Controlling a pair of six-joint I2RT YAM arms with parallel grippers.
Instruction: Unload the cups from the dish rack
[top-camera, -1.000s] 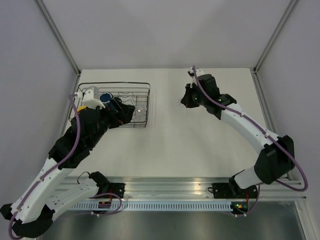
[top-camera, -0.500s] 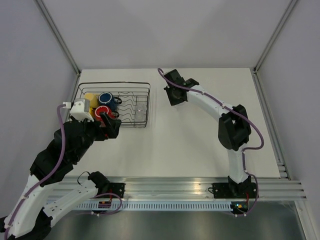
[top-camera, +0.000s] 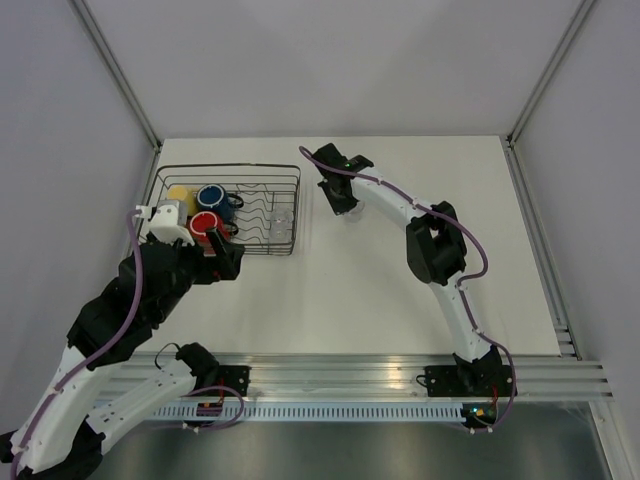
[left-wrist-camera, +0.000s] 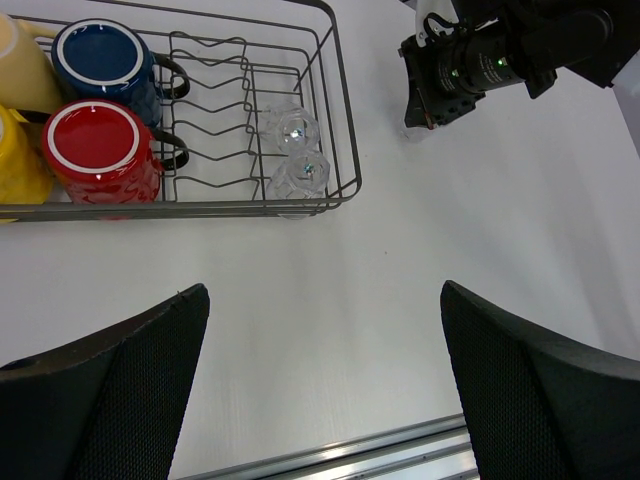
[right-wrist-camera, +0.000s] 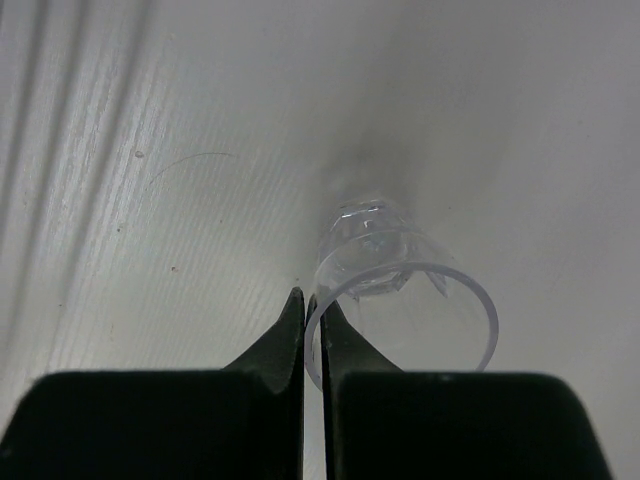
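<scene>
The black wire dish rack (top-camera: 298, 205) sits at the back left; it also shows in the left wrist view (left-wrist-camera: 345, 130). It holds a red mug (left-wrist-camera: 100, 150), a blue mug (left-wrist-camera: 100, 60), a bright yellow mug (left-wrist-camera: 15, 165), a pale yellow mug (left-wrist-camera: 20, 60) and two clear tumblers (left-wrist-camera: 296, 128) (left-wrist-camera: 303, 175). My right gripper (right-wrist-camera: 305, 298) (top-camera: 340, 197) is shut on the rim of a third clear tumbler (right-wrist-camera: 400, 290), low over the table just right of the rack. My left gripper (left-wrist-camera: 320, 300) is open and empty above the table in front of the rack.
The right arm reaches across the back of the table (top-camera: 400, 205). A metal rail (top-camera: 350, 365) runs along the near edge. Grey walls enclose the table on three sides.
My right gripper has swung left with the tumbler, close to the rack's right side. My left arm has pulled back toward the front.
</scene>
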